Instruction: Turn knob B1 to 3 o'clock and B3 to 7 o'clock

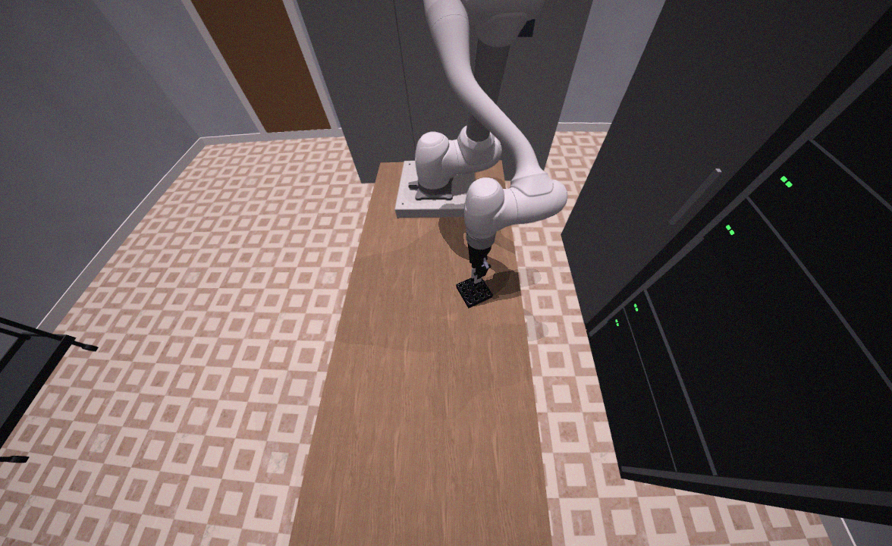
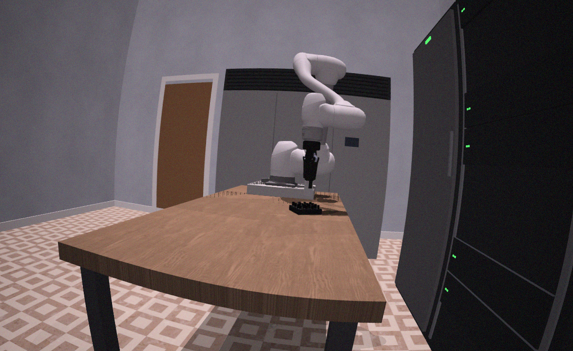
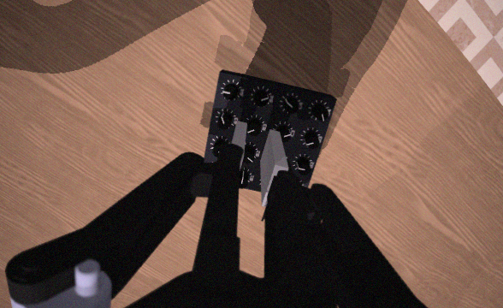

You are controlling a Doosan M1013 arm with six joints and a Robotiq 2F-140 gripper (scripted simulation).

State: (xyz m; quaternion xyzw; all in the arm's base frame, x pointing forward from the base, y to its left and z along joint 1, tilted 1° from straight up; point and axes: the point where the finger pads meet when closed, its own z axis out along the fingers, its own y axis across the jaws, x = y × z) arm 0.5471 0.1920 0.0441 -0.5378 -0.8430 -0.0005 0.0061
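The black knob box [image 1: 475,293] [image 2: 306,210] [image 3: 272,113] stands on the table. In the wrist view the printed names lie right of the knobs, so row A is the left column and knob 1 is lowest. My gripper [image 1: 476,277] [image 2: 309,196] [image 3: 253,142] is over the box, its fingers a narrow gap apart with nothing between them. Knob B3 [image 3: 255,124] shows between the fingertips; its line lies at its lower left. Knob B1 [image 3: 243,176] is partly hidden by the left finger; its line looks almost vertical in the image, its exact mark unclear. A1 and C1 are hidden.
The wooden table [image 1: 422,421] [image 2: 219,244] carries the arm's white base plate [image 1: 428,212] behind the box. A tall black cabinet [image 1: 741,325] [image 2: 515,174] stands beyond the table's right edge. The finger linkages cover the lower part of the wrist view.
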